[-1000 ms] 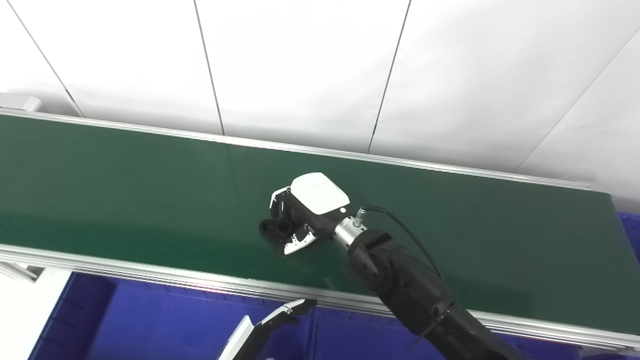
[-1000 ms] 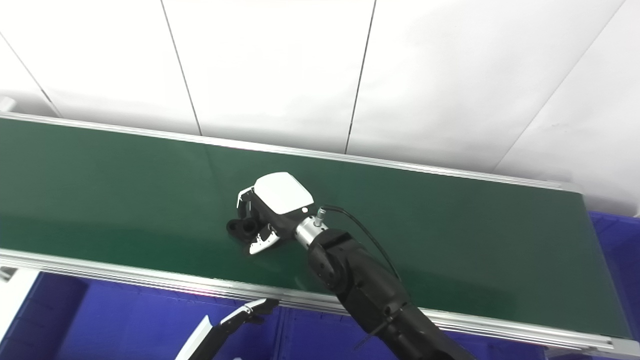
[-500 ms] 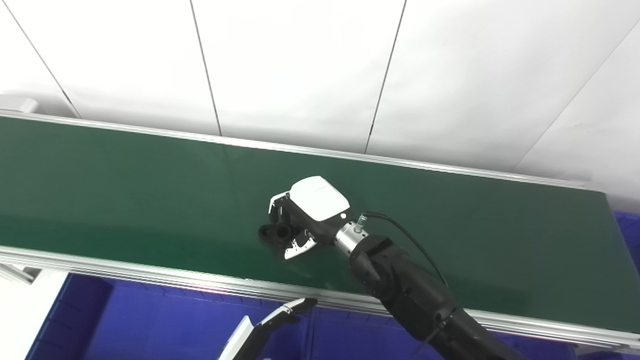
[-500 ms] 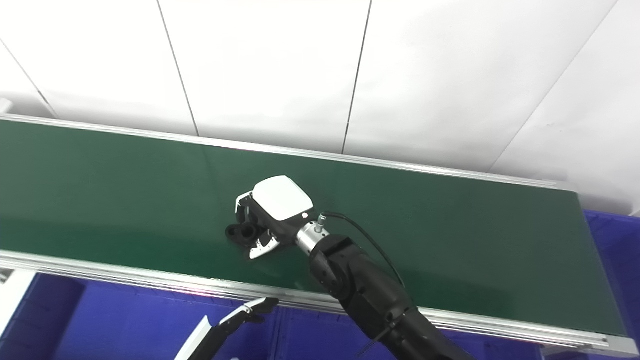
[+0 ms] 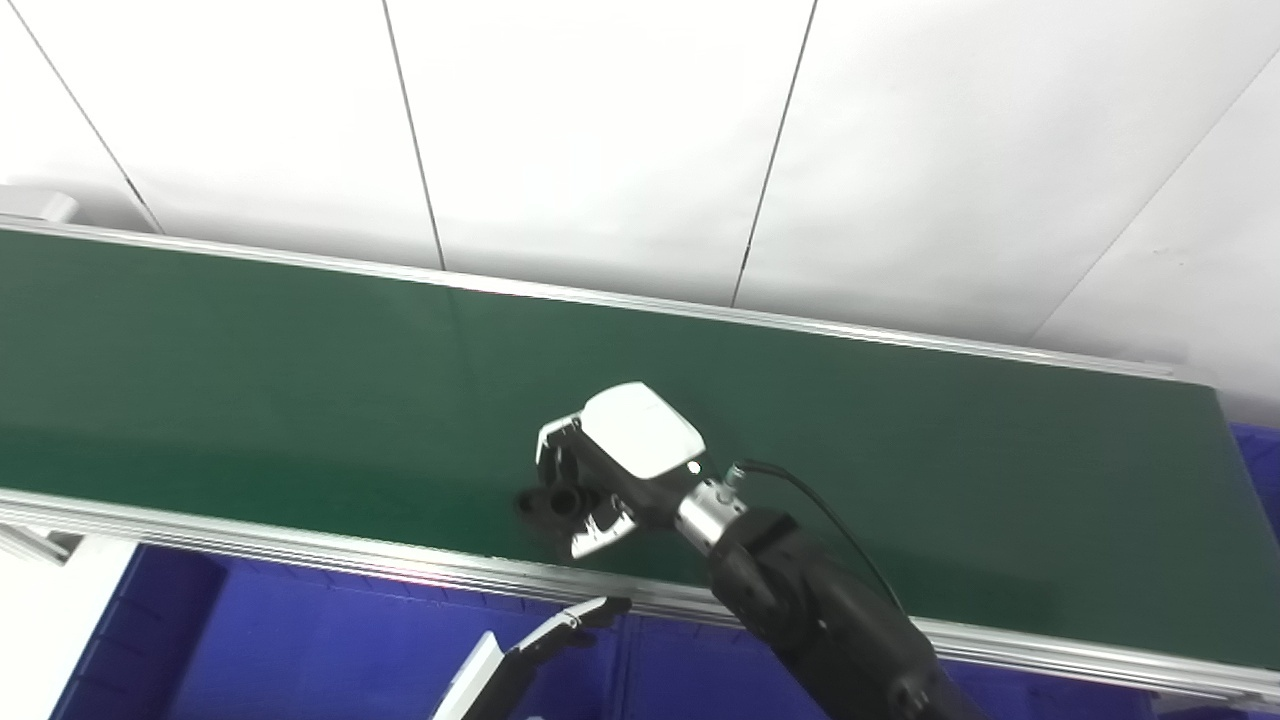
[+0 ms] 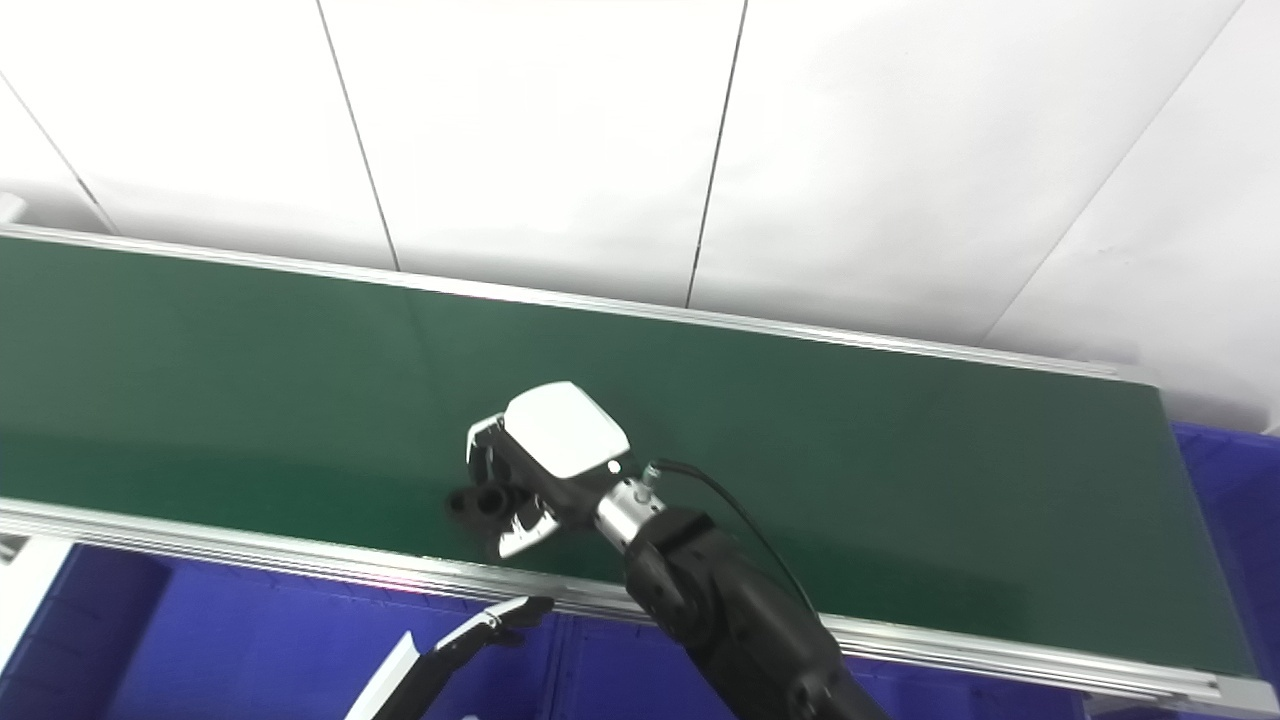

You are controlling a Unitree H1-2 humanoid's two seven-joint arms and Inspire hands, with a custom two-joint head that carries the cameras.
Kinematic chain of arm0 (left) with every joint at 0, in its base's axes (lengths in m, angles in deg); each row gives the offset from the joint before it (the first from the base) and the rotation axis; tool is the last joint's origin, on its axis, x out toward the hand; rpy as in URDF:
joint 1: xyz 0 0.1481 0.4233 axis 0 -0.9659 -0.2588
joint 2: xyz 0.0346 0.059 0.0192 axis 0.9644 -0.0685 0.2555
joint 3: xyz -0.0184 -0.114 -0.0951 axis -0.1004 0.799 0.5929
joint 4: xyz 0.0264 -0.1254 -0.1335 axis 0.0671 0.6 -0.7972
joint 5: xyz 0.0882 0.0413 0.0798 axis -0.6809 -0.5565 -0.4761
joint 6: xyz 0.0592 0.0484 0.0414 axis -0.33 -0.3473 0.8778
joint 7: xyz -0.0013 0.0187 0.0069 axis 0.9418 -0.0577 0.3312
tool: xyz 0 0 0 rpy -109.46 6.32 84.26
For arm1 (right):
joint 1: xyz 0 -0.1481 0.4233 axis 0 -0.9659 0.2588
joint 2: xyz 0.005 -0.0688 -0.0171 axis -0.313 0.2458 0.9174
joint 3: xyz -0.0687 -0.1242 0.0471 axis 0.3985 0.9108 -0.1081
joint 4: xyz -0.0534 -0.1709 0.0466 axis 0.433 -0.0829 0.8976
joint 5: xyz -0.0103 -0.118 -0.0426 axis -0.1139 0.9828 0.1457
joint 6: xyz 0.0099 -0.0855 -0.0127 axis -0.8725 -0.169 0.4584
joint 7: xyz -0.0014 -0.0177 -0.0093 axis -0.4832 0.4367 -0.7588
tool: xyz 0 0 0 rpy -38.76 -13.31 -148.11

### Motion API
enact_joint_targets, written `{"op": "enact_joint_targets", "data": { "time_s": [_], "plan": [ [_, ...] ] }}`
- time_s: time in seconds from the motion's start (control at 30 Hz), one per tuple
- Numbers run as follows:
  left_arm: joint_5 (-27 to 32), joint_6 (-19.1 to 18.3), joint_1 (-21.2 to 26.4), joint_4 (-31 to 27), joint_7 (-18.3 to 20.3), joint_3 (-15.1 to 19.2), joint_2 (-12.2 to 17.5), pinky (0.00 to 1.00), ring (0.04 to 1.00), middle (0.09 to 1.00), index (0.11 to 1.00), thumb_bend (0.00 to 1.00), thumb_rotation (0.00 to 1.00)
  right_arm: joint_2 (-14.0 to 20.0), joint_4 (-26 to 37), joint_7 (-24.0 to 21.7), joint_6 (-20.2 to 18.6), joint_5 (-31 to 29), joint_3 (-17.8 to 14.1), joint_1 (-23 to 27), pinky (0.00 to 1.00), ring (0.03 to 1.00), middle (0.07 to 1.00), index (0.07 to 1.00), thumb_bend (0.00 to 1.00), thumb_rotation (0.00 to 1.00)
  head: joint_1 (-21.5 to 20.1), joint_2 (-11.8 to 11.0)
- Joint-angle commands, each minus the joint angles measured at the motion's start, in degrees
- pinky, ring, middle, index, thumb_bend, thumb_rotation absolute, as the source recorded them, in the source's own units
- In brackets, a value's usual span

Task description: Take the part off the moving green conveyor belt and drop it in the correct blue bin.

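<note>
The right hand (image 5: 600, 480) is over the green belt (image 5: 250, 400), fingers wrapped around a small black part (image 5: 548, 503), and the part looks blurred and just clear of the belt surface, near the belt's front rail (image 5: 300, 552). So the pick looks made: the part is clamped between the fingers and the thumb, with its rounded end poking out to the left of the palm. What remains is the carry and the drop. The blue bin (image 5: 300, 650) sits directly below the front rail, and another patch of blue shows at the far right end of the belt; which one is correct cannot be told from here. The left hand (image 5: 575, 620) shows only part of itself, with a dark fingertip, low over the bin, holding nothing visible; whether it is spread or curled cannot be told.
</note>
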Motion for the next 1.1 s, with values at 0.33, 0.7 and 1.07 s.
{"op": "enact_joint_targets", "data": {
  "time_s": [0.33, 0.7, 1.07],
  "plan": [
    [0.13, 1.22, -0.52, -2.06, -0.7, 0.15, 1.65, 0.77, 0.837, 0.874, 0.851, 0.72, 0.55, 1.29, 18.21, -5.68, -3.44, 1.0, -9.56, -5.91, 0.26, 0.338, 0.415, 0.533, 0.52, 0.0, -0.47, 1.17],
    [-0.07, 1.22, -0.98, -3.28, -1.81, -0.53, 3.16, 0.78, 0.842, 0.878, 0.86, 0.71, 0.56, 2.63, 27.42, -6.94, -3.79, 0.03, -16.3, -16.94, 0.24, 0.302, 0.469, 0.492, 0.53, 0.0, -2.18, 2.41],
    [0.45, 1.22, -2.75, -7.85, -1.27, 0.38, 5.38, 0.79, 0.849, 0.882, 0.865, 0.68, 0.58, 5.21, 39.25, -8.15, -3.46, -1.35, -21.63, -29.63, 0.21, 0.293, 0.476, 0.486, 0.53, 0.0, -7.01, 7.06]
  ]
}}
